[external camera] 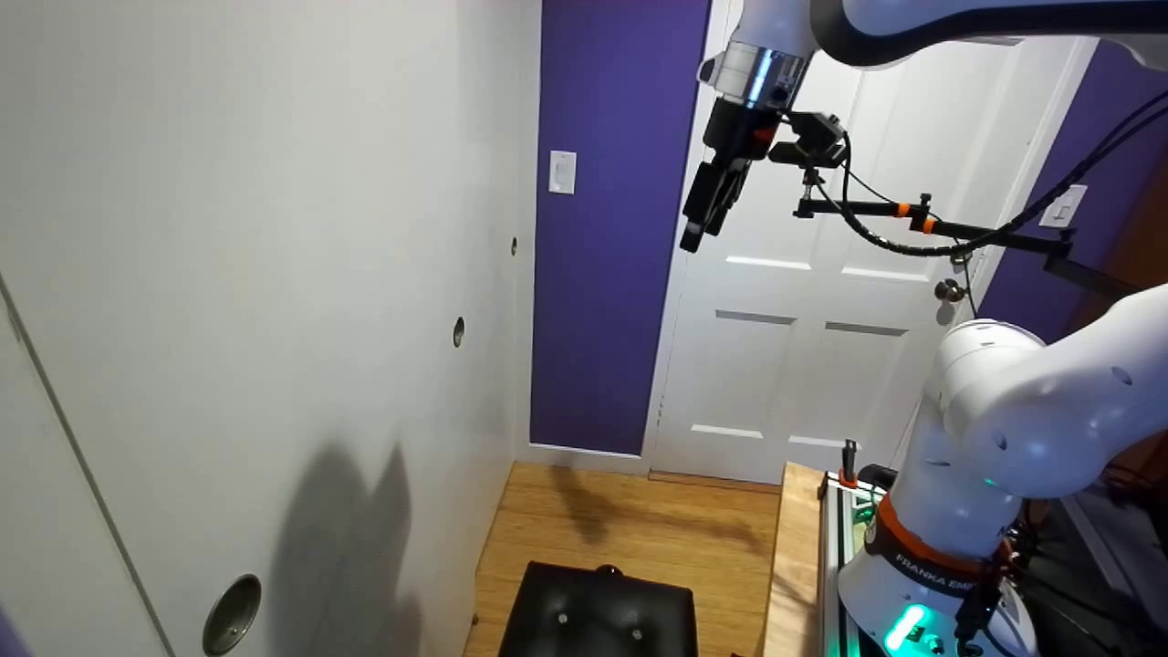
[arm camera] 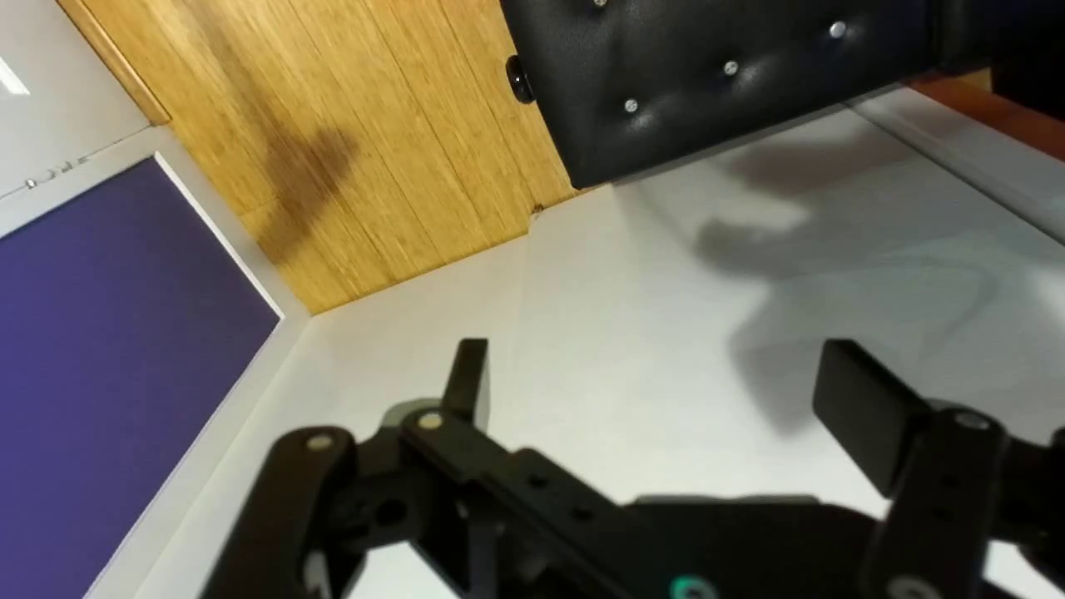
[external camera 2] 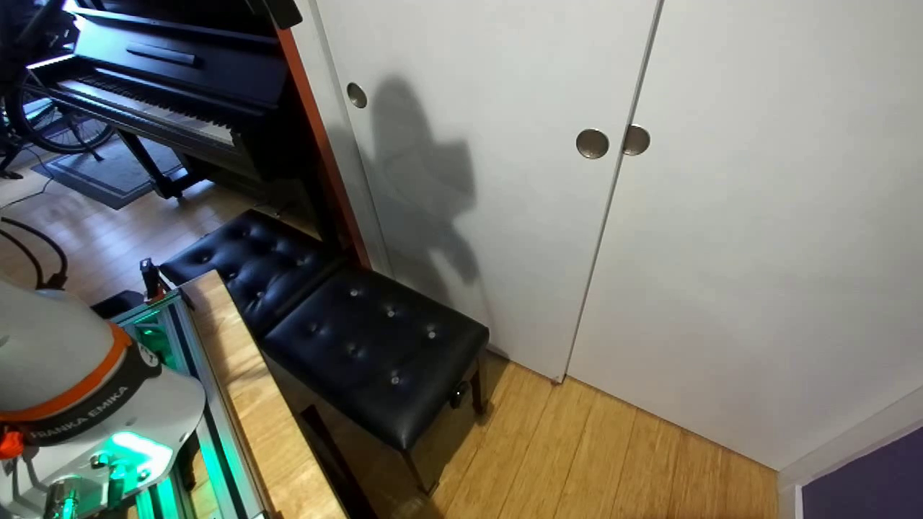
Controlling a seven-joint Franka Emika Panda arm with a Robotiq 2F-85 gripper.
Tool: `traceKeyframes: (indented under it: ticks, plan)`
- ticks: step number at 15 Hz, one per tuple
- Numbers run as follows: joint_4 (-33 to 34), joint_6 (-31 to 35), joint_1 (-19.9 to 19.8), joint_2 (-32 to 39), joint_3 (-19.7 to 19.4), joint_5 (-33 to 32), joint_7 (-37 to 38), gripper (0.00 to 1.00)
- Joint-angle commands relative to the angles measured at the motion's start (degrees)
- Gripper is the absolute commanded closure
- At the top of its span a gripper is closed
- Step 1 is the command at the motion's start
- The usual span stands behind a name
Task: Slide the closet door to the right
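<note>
The closet door shows as two tall flat white panels in an exterior view, a left panel (external camera 2: 519, 216) and a right panel (external camera 2: 757, 252). I cannot tell which one is meant. The left panel has round recessed pulls near both edges (external camera 2: 356, 95) (external camera 2: 592, 143). The right panel's pull (external camera 2: 636, 140) sits beside the seam and is partly covered. The closet door (external camera: 274, 228) also fills the left of an exterior view. My gripper (external camera: 703, 233) hangs high, pointing down, apart from the panels. In the wrist view the gripper (arm camera: 657, 358) is open and empty, with white panel (arm camera: 599, 358) behind it.
A black tufted bench (external camera 2: 382, 353) stands close against the left panel, with another bench (external camera 2: 252, 267) beside it. The wooden robot table (external camera 2: 252, 411) is opposite. A purple wall (external camera: 620, 228) and white knobbed door (external camera: 757, 365) stand behind the gripper. A piano (external camera 2: 180, 72) stands farther off.
</note>
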Motion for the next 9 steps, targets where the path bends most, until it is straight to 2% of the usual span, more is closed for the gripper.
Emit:
traceKeyframes:
  ticks: [1,3,9]
  plan:
    - [0.1,-0.1,0.4,0.1,-0.3,-0.3,0.3,0.0]
    - [1.2,0.8,0.6,2.7,-1.2,-0.2,-0.8,0.0]
    - [2.8,10.7,0.8,14.0,-5.1,-0.9,-7.7,0.0]
